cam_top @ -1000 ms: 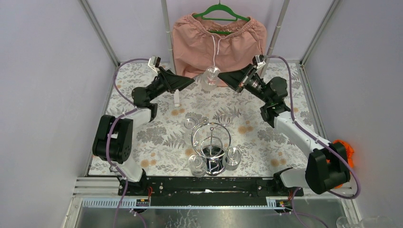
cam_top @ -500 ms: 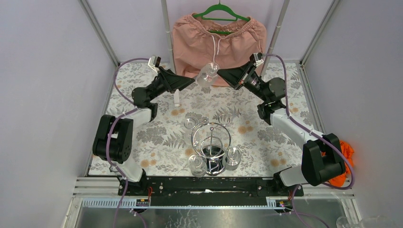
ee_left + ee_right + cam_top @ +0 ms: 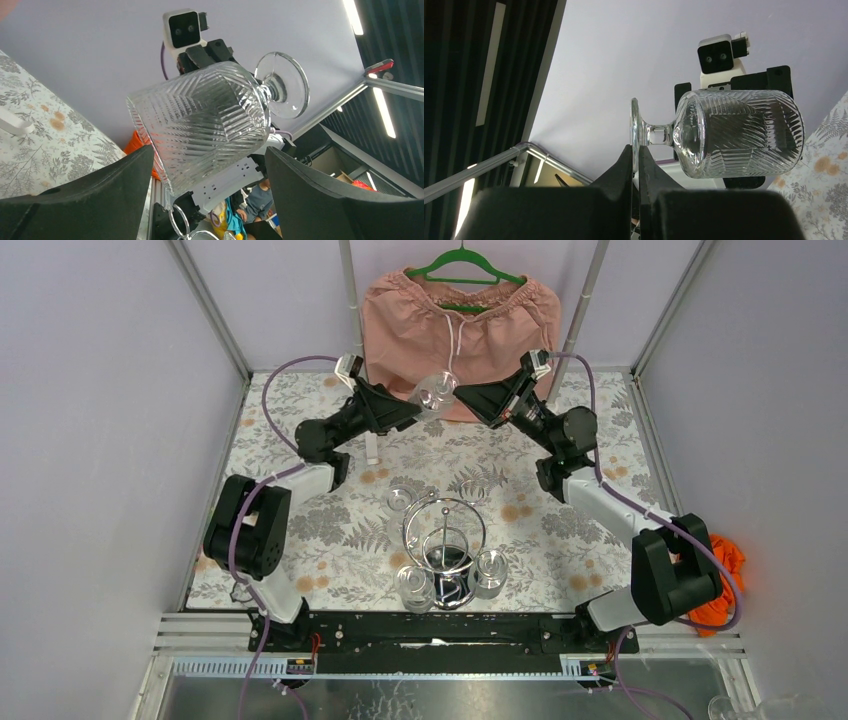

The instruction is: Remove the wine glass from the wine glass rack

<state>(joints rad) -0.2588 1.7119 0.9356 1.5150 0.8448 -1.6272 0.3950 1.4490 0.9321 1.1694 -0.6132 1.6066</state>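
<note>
Two arms, one wine glass (image 3: 436,395) — a far-side handover.
Right gripper (image 3: 634,152) pinches the foot; left gripper (image 3: 411,411) gapes around the bowl — next, close gently.

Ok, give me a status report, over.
Right pincer shut on wine glass foot, glass aloft, off the rack. Left pincer open, jaws either side of the bowl. Nothing in the way.

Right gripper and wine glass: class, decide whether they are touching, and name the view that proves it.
Touching. In the right wrist view the right gripper is shut on the wine glass, its fingertips pinching the rim of the foot.
</note>
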